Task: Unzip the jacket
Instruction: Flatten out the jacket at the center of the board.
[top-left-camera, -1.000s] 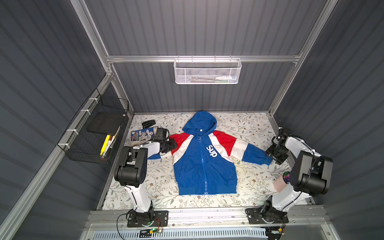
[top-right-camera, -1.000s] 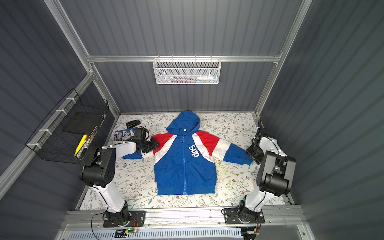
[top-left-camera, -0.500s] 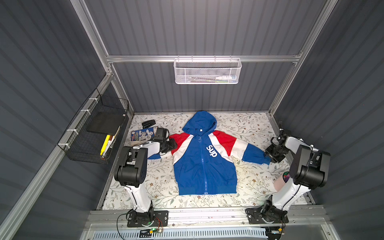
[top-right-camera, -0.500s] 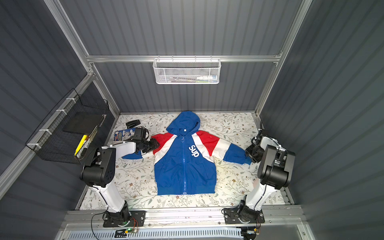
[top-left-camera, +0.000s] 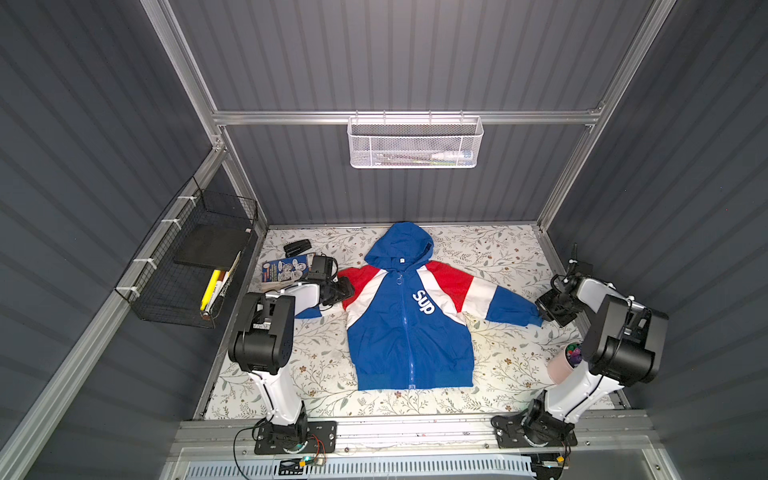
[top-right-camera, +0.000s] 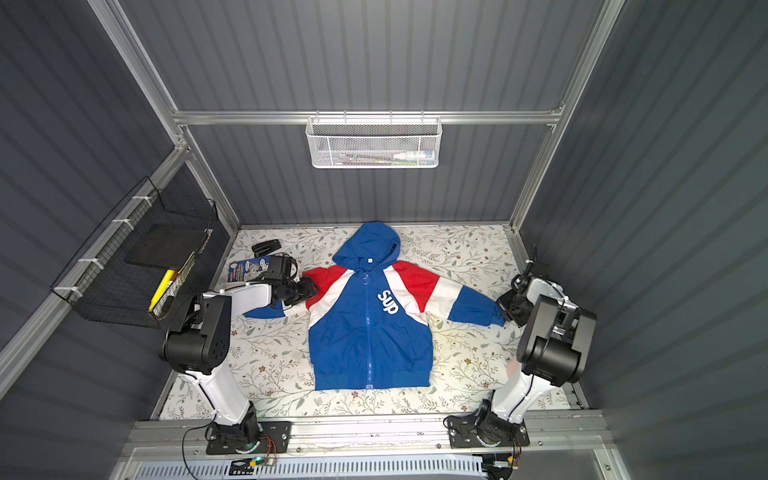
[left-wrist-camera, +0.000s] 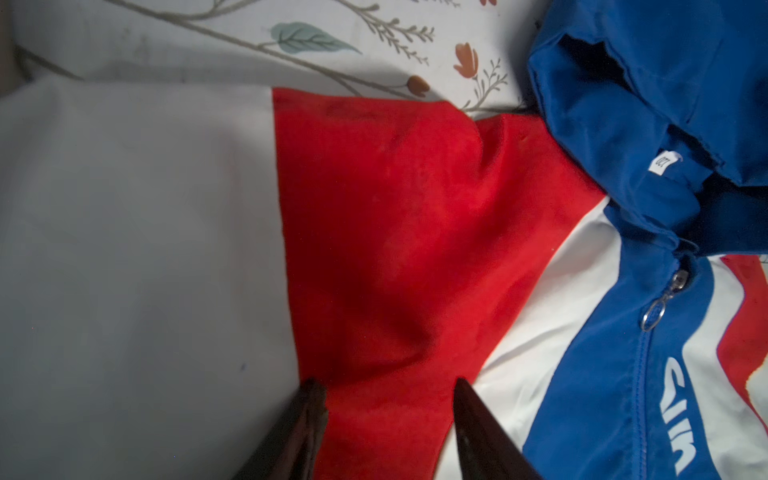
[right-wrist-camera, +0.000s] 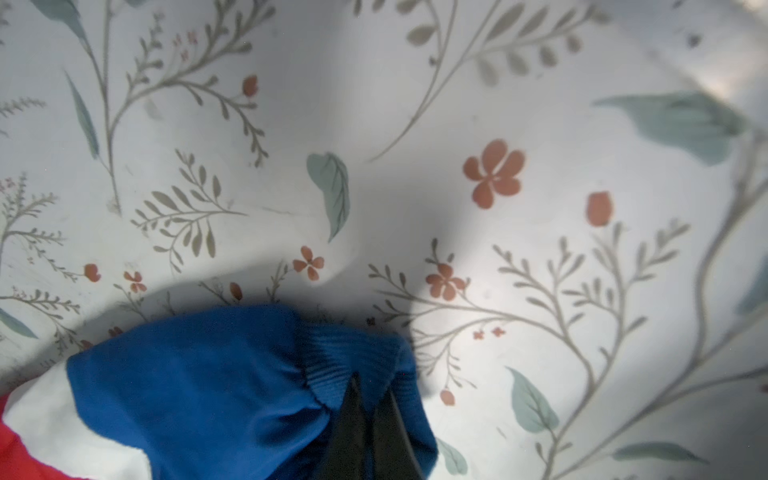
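**Top views.** Small royal-blue hooded jacket (top-left-camera: 409, 328) with red and white diagonal shoulder panels and white "Sup" chest lettering. It lies flat and front up in the middle of the white floral-print table (top-left-camera: 498, 257), hood toward the back wall, both sleeves spread. The blue front zipper (top-left-camera: 405, 332) is closed from hem to collar.
- Left gripper (top-left-camera: 347, 286): low at the red shoulder panel on its own side.
- Right gripper (top-left-camera: 544, 305): at the end of the opposite sleeve.
- Also on the table: a pink cup of markers (top-left-camera: 561, 365) beside the right arm, and a printed blue booklet (top-left-camera: 284, 268) behind the left gripper.
- On the walls: a black wire basket (top-left-camera: 187, 266) at the side and a white mesh basket (top-left-camera: 415, 143) at the back.

**Left wrist view.** The two dark fingers (left-wrist-camera: 307, 415) stand apart with nothing clamped, red sleeve fabric showing between them. Whether they touch the cloth cannot be told. The silver ring zipper pull (left-wrist-camera: 660, 303) sits at the top of the zipper, just under the collar. A small white size tag (left-wrist-camera: 663, 164) shows inside the neck.

**Right wrist view.** The fingers (right-wrist-camera: 351, 415) are pressed together on the ribbed blue cuff (right-wrist-camera: 345, 353) at the sleeve end, pinching it. The sleeve rests on the floral table.
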